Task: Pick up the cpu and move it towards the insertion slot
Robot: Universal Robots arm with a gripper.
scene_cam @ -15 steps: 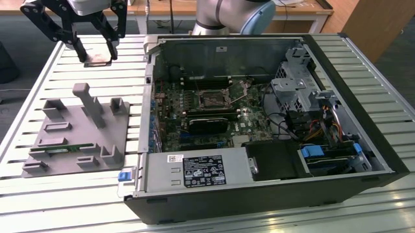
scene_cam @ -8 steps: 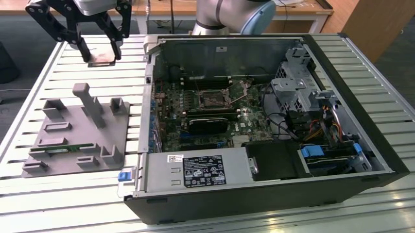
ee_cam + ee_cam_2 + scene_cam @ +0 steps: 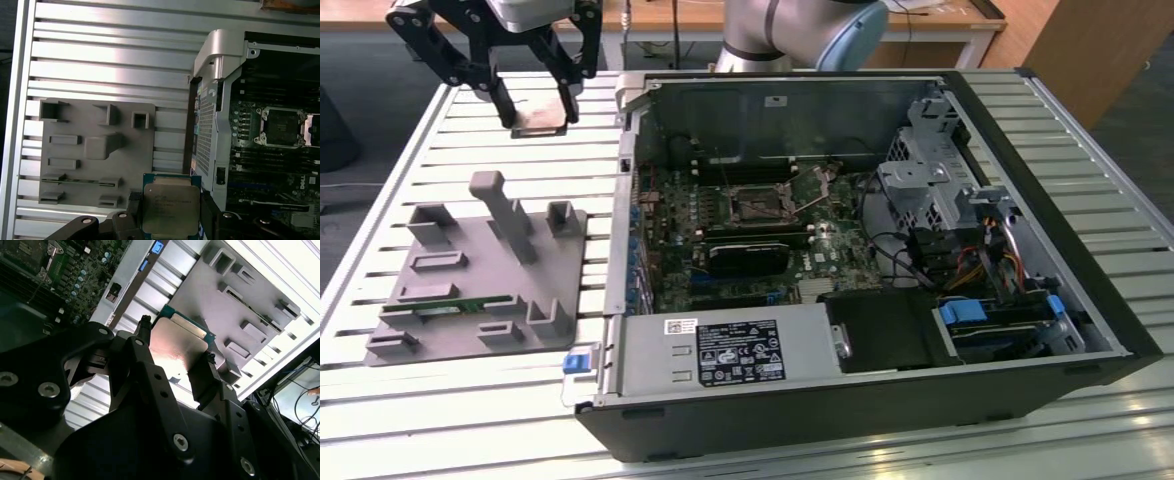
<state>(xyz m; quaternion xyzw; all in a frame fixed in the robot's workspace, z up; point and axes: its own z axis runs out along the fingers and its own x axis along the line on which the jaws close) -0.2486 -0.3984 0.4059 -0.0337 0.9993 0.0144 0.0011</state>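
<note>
1 flat square cpu [image 3: 167, 209] in gripper [image 3: 170, 220]

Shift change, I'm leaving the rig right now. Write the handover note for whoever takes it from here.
Tool: shut on the cpu, held between its fingers, silver face visible in both wrist views.
Position: in the exterior view the tool hangs above the slatted table, on the exterior view's left of the open computer case and beyond the grey tray.
Insertion slot: on the board inside the case, silver frame, dark centre, empty.
Done: cpu picked up and lifted clear of the tray.
Left: the cpu is not yet over the case; the move toward the slot remains.
</note>
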